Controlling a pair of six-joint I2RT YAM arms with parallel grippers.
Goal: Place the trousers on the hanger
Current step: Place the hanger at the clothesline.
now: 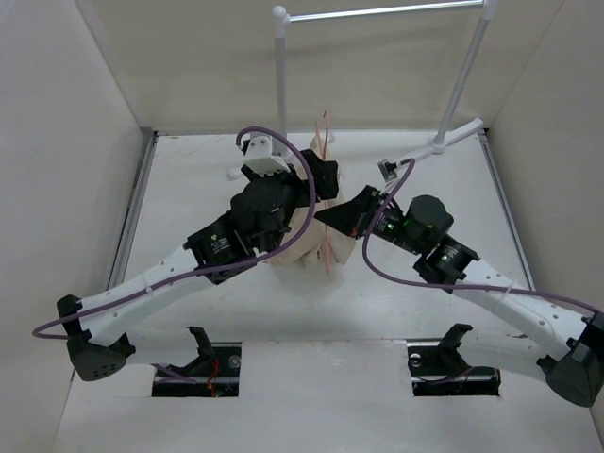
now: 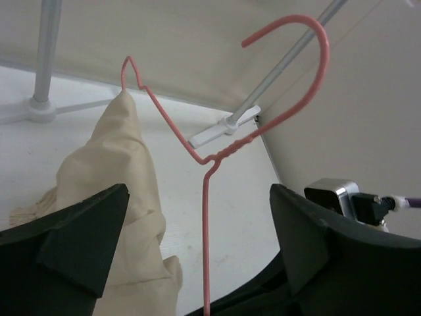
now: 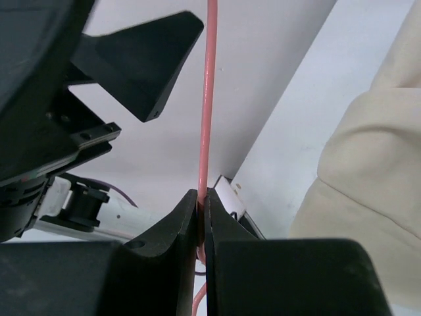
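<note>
On the left, our left gripper [image 2: 197,197] stands wide open, jaws either side of the pink hanger [image 2: 227,150], not touching it. The beige trousers [image 2: 125,171] hang bunched from its corner, mid-table [image 1: 453,189]. On the right, our right gripper [image 3: 201,201] pinches the hanger's wire tight.

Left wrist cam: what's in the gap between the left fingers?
The pink hanger wire runs down it, touching neither of the open left fingers; the trousers bulge in beside one. Left wrist view.
</note>
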